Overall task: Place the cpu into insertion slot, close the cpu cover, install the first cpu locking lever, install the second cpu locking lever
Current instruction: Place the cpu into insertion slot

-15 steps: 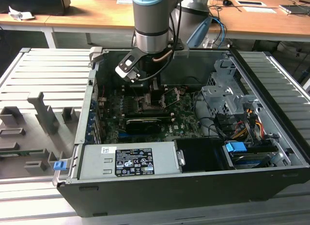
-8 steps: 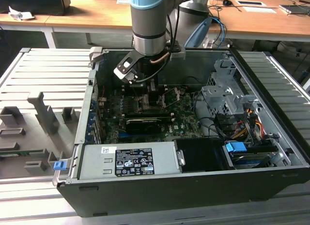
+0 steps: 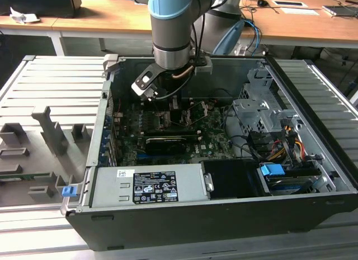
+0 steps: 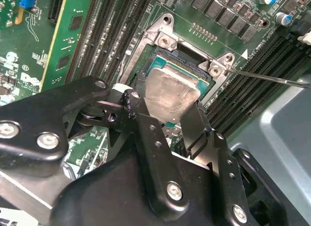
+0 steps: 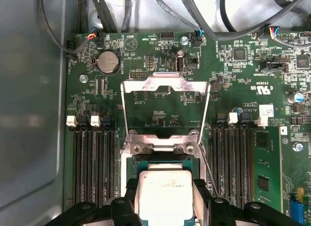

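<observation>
I'm holding cpu [image 4: 172,97] flat over insertion slot [image 4: 171,53] | jaws gripping its opposite edges | cpu cover [image 5: 165,83] standing open

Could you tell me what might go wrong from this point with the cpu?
The claw grips the cpu just over the insertion slot; if it lands skewed or offset, socket contacts could bend. The cpu cover stands open beyond the slot and might swing down onto the claw.
</observation>
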You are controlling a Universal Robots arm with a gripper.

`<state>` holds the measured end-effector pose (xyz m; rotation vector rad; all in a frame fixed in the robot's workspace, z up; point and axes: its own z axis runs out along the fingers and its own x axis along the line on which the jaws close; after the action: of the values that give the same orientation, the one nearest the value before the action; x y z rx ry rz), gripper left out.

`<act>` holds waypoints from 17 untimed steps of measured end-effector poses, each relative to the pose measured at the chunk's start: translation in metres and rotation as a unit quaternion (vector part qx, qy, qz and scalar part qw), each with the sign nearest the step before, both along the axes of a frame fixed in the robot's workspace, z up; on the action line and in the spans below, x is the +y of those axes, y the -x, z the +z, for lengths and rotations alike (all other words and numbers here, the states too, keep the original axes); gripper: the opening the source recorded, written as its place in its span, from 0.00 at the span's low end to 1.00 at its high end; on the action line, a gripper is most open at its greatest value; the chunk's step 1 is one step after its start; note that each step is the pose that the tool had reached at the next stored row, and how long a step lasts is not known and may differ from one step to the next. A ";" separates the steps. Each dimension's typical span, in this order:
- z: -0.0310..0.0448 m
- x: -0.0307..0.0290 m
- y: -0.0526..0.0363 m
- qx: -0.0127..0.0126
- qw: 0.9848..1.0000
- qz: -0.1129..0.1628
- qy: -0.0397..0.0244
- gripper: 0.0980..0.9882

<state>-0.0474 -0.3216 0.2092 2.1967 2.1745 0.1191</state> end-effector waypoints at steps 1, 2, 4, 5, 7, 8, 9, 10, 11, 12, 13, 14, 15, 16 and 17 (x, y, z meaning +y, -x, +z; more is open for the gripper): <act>-0.0007 0.0000 0.0000 0.000 1.000 -0.001 0.000 0.48; -0.0011 0.0000 0.0000 0.000 1.000 -0.002 0.000 0.48; -0.0027 0.0000 0.0000 0.000 1.000 -0.002 0.000 0.48; -0.0035 0.0000 0.0000 0.000 1.000 -0.002 0.000 0.48; -0.0051 0.0000 0.0000 0.000 1.000 -0.002 0.000 0.48; -0.0057 0.0000 0.0000 0.000 1.000 -0.002 0.000 0.48; -0.0063 0.0001 0.0000 0.000 1.000 -0.002 0.000 0.48; -0.0067 0.0000 0.0000 0.000 1.000 -0.002 0.000 0.48; -0.0067 0.0000 0.0000 0.000 1.000 -0.002 0.000 0.48; -0.0067 0.0001 0.0000 0.000 1.000 -0.002 0.000 0.48; -0.0068 0.0001 0.0000 0.000 1.000 -0.002 0.000 0.48; -0.0067 0.0001 0.0000 0.000 1.000 -0.002 0.000 0.50; -0.0067 0.0001 0.0000 0.000 1.000 -0.002 0.000 0.50; -0.0068 0.0001 0.0000 0.000 1.000 -0.002 0.000 0.57; -0.0066 0.0001 0.0000 0.000 1.000 -0.002 0.000 0.57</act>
<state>-0.0474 -0.3215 0.2026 2.2001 2.1702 0.1184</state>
